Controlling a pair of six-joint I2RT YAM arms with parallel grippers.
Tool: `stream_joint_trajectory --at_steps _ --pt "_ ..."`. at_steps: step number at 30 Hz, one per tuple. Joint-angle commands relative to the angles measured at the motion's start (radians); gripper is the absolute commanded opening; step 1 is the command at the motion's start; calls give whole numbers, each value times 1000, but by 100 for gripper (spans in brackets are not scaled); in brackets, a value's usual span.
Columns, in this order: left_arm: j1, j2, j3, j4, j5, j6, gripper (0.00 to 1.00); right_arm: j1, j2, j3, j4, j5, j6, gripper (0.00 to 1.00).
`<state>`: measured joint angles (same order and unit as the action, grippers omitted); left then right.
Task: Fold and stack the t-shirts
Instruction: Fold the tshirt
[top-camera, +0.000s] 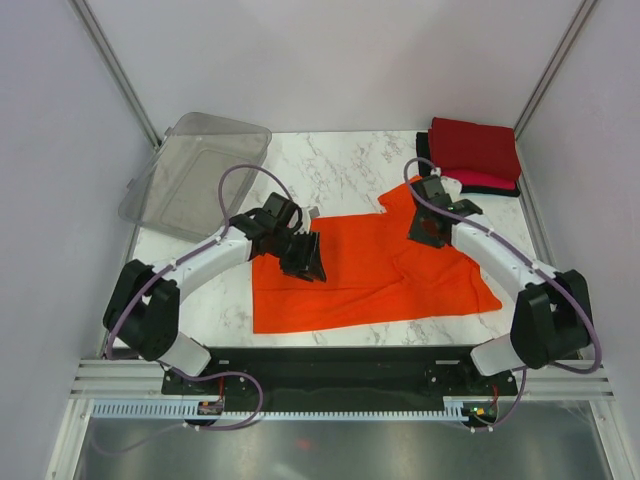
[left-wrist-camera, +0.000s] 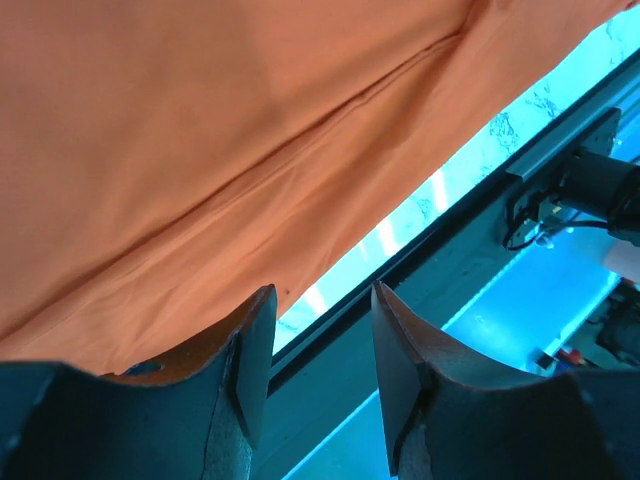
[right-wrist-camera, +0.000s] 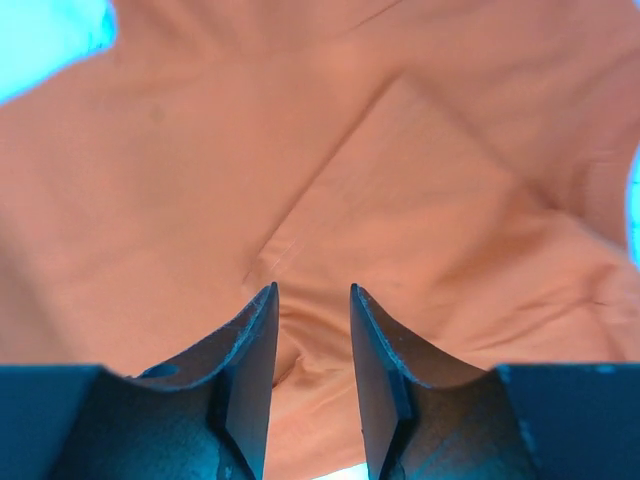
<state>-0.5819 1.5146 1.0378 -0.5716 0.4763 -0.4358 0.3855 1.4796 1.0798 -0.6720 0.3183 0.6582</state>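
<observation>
bright orange t-shirt (top-camera: 350, 280), table (top-camera: 340, 170) of white marble veined grey.

Spread t-shirt (top-camera: 370, 275) lies central; folded t-shirts (top-camera: 475, 150) back right, bin (top-camera: 195, 175) back left.

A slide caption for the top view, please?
Left gripper and right gripper over the orange shirt on the table; folded shirts stacked far right.

white marble-patterned table (top-camera: 340, 170). lying on it:
- orange t-shirt (top-camera: 370, 275), spread flat, near middle
- stack of folded shirts (top-camera: 475, 150), far right corner, dark red uppermost
- clear plastic bin (top-camera: 195, 175), far left corner, partly over the edge
</observation>
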Motion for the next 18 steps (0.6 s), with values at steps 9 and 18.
stream_joint_trajectory --at_steps 9,18 --pt "-10 104 88 211 93 -116 55 -408 -159 -106 -40 -66 -106 39" --pt "-110 320 260 343 38 -205 51 -425 151 178 50 -425 -454 39"
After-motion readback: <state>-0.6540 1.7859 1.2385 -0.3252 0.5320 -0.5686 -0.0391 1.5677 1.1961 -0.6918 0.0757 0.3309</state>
